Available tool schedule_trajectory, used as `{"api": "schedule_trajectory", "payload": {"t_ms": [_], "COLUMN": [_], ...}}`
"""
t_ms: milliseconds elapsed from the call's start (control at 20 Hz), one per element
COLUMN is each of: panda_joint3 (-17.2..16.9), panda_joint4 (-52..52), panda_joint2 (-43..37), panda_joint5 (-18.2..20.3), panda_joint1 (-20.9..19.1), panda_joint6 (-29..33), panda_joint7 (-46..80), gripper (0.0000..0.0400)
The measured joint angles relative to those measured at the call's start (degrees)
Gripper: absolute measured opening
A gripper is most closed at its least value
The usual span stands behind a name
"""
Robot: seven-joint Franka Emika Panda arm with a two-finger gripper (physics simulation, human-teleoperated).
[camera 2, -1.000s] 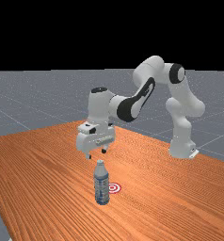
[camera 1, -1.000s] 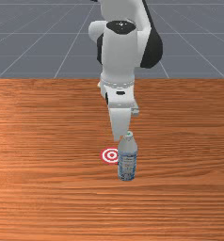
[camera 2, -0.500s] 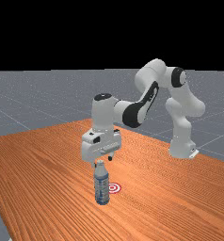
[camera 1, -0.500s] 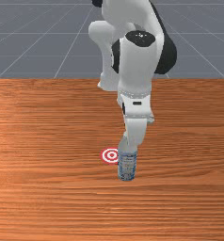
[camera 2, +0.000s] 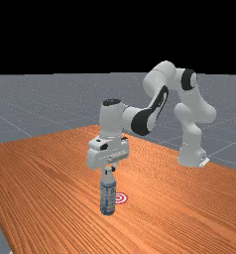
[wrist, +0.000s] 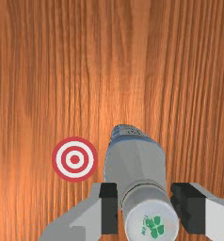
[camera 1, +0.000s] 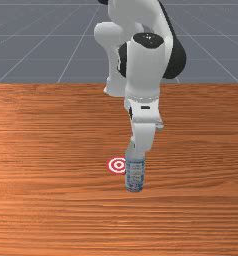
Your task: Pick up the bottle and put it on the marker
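- Our gripper [camera 2: 110,170] is closed on the top of the bottle [camera 2: 108,196], one finger [wrist: 109,207] at each side of the neck, just under the white cap [wrist: 143,221] with its green print.
- At the front view's left of the bottle lies the marker [camera 1: 118,165], a flat target of red and white rings on the wooden table [camera 1: 51,200]; the wrist view shows it just beside the bottle, apart from it, with bare wood between the two.
- Next comes the bottle itself, nearly upright under our hand, off the marker; we cannot tell whether its base touches the wood. Its blue-and-white label shows below the neck.
- Toward the far view's right, our white and grey arm [camera 2: 110,119] bends up and over to its base [camera 2: 192,156], which stands on the table well apart from both bottle and marker.
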Motion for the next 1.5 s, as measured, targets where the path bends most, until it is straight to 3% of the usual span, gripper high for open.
{"api": "schedule_trajectory", "payload": {"t_ms": [250,450,650,700,900,1050,1250,1300,1500], "panda_joint3": [0.34,-2.2,-1.94,-1.53,-1.6,-1.32,-0.7,-1.44,-1.47], "panda_joint4": [-0.58,-0.45,-1.02,-0.14,-7.43,-13.12,-16.97,-16.22,-19.39], "panda_joint2": [-0.47,-0.44,-0.77,-0.59,-5.32,-8.43,-10.81,-10.65,-12.66], "panda_joint5": [0.66,1.57,1.4,1.18,1.03,1.66,3.3,1.42,1.35], "panda_joint1": [-0.42,0.14,-3.32,-3.85,-3.82,-4.14,-4.89,-4.07,-4.06], "panda_joint6": [0.89,0.07,0.62,-2.06,-1.37,3.91,5.15,2.62,3.53], "panda_joint7": [-0.48,8.64,0.76,-1.79,-1.68,-2.02,-3.35,-1.83,-1.73], "gripper": [0.0167,0.0166,0.0167,0.0165,0.0161,0.0163,0.0163,0.0163,0.0163]}}
